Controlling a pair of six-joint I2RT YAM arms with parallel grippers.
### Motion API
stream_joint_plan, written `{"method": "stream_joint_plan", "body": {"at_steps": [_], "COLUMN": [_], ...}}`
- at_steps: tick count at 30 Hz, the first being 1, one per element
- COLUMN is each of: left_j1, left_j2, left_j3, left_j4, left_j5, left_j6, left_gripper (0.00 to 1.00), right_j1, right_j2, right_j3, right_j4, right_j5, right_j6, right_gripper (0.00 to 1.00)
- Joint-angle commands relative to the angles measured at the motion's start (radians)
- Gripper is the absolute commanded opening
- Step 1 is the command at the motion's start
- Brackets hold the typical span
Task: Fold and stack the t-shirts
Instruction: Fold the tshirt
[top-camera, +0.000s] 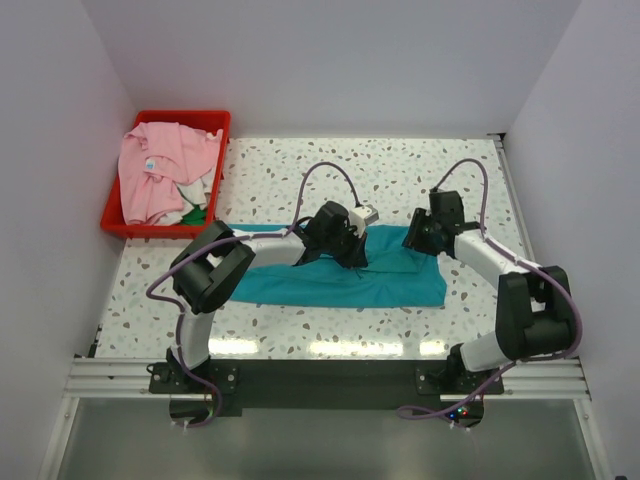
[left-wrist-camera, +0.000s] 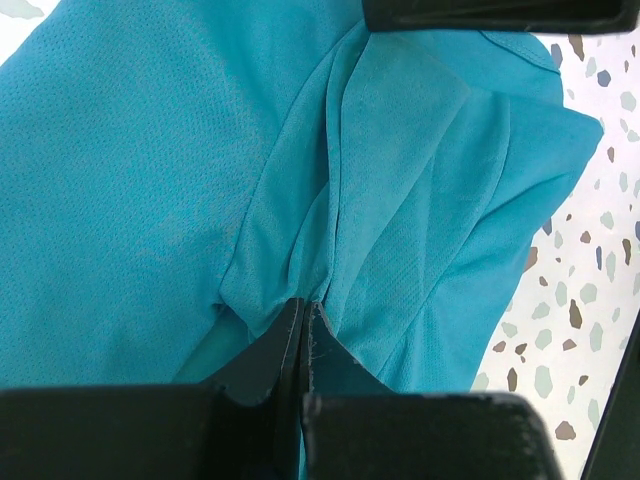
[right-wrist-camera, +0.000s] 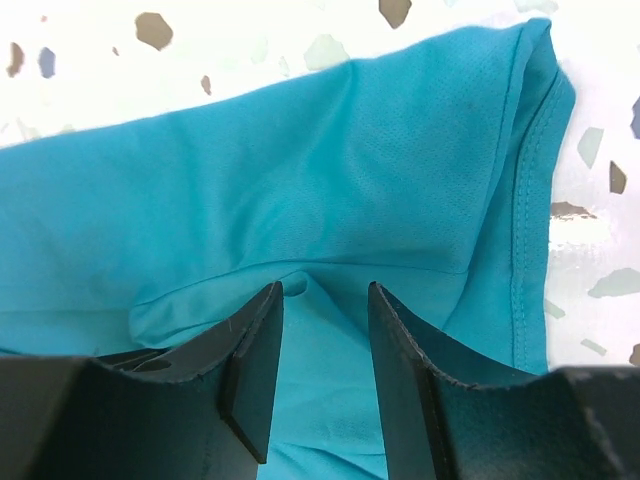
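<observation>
At the far left corner of the speckled bench (top-camera: 400, 170) sits a red bin (top-camera: 112, 222). A pink t-shirt (top-camera: 150, 172) is heaped loosely in it and spills over its left rim, with a small label showing. Some white and green cloth (top-camera: 196, 210) lies under the shirt at the bin's near right side.

The teal t-shirt (top-camera: 300, 285) lies on the bench towards the near edge, about midway between the left and right edges. It is spread into a long band running left to right and is already doubled over on itself. Its right end reaches under the right arm.

The left pincer (top-camera: 348, 255) is down on the middle of the shirt. In the left wrist view its fingers (left-wrist-camera: 270, 360) are pressed together on a raised fold of the teal cloth (left-wrist-camera: 130, 200). Creases fan out from the pinch, and a hemmed corner lies towards bare bench at the right.

The right pincer (top-camera: 413, 240) is at the shirt's far right corner. In the right wrist view its fingers (right-wrist-camera: 250, 370) stand spread, both tips resting on the teal cloth (right-wrist-camera: 300, 180). A small ridge of fabric is bunched up in the gap between them but is not clamped. A stitched hem runs down the right side, with bare bench just beyond it.
</observation>
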Motion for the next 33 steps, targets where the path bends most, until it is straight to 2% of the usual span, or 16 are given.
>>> {"method": "stream_joint_plan", "body": {"at_steps": [1, 11, 21, 33], "left_j1": [-0.002, -0.004, -0.002, 0.001], "left_j2": [-0.017, -0.015, -0.018, -0.043], "left_j3": [0.004, -0.001, -0.012, -0.032], "left_j4": [0.045, 0.043, 0.052, 0.061], "left_j5": [0.016, 0.016, 0.015, -0.005], "left_j6": [0.001, 0.004, 0.001, -0.009], "left_gripper": [0.01, 0.01, 0.01, 0.01], "right_j1": [0.014, 0.057, 0.067, 0.067], "right_j2": [0.029, 0.068, 0.039, -0.181], "right_j3": [0.037, 0.058, 0.049, -0.038], "right_j4": [0.036, 0.037, 0.005, -0.076], "right_j5": [0.026, 0.061, 0.093, 0.069], "right_j6": [-0.017, -0.012, -0.017, -0.024], "right_gripper": [0.43, 0.41, 0.00, 0.00]}}
